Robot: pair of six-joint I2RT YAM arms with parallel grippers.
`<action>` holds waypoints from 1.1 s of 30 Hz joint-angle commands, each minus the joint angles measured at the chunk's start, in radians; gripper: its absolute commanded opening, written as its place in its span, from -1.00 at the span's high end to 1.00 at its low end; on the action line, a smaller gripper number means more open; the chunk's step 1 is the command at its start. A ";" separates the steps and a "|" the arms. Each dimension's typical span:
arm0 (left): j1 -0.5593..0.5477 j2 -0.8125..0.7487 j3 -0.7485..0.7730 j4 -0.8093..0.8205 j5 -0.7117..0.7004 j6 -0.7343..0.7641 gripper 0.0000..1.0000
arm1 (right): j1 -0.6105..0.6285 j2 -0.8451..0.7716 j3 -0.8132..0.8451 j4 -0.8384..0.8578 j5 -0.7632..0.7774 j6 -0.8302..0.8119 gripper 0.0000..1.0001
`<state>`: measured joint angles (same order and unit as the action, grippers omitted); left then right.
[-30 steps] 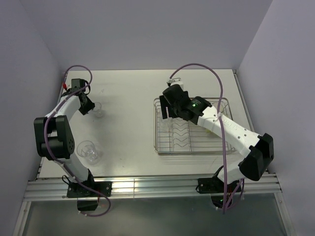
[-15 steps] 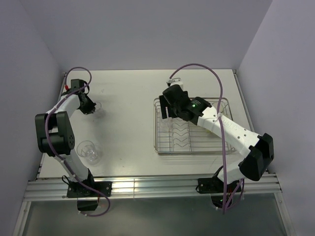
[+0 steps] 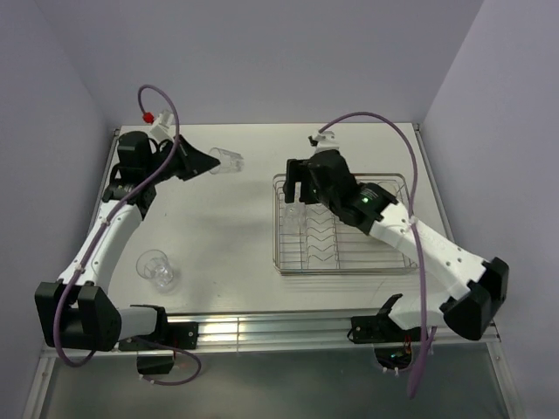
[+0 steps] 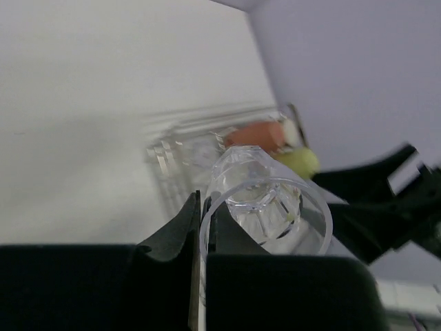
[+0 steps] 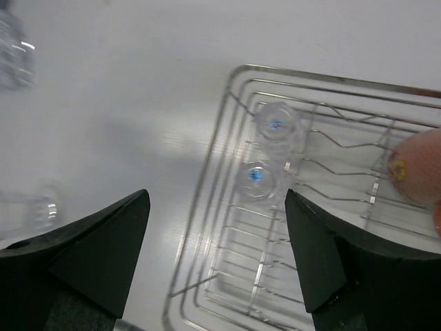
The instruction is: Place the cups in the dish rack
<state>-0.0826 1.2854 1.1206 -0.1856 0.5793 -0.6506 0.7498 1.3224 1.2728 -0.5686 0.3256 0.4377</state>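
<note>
Pale lilac walls (image 3: 262, 61) close in a white table (image 3: 227, 236), with the chrome dish rack (image 3: 288, 262) on its right half. The step in hand is carrying a cup to the rack. The left gripper (image 3: 212, 161) is clamped on the rim wall of a clear glass tumbler (image 3: 227, 161), holding it tipped on its side in the air over the far middle of the table, well short of the rack. The right gripper (image 5: 213, 207) hangs over the rack's far-left corner with its jaws spread and nothing between them.

Two tumblers (image 5: 275, 124) already stand in that corner, and a pink mug (image 5: 417, 165) sits further right. A second tumbler (image 3: 157, 269) waits on the table near the left arm's base.

The next move likely calls for swinging the held glass over to the right gripper, letting that close on it and only then letting go with the left. The right arm has to come in to meet the glass.

A second ago the left gripper was open and low at the table's far left, around this glass. Since then it has closed, lifted and swung toward the rack.
</note>
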 commanded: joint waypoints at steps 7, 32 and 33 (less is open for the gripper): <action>-0.057 0.015 -0.214 0.838 0.571 -0.447 1.00 | -0.010 -0.255 -0.176 0.564 -0.410 0.065 -0.86; -0.158 0.088 -0.252 1.462 0.582 -0.922 1.00 | -0.012 -0.195 -0.233 0.898 -0.714 0.160 -0.88; -0.158 0.092 -0.254 1.468 0.579 -0.926 1.00 | -0.012 -0.189 -0.234 0.904 -0.724 0.164 -0.88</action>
<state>-0.2356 1.3754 0.8677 1.1198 1.1553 -1.4948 0.7433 1.1229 1.0508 0.2554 -0.3473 0.5846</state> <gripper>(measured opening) 0.068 0.943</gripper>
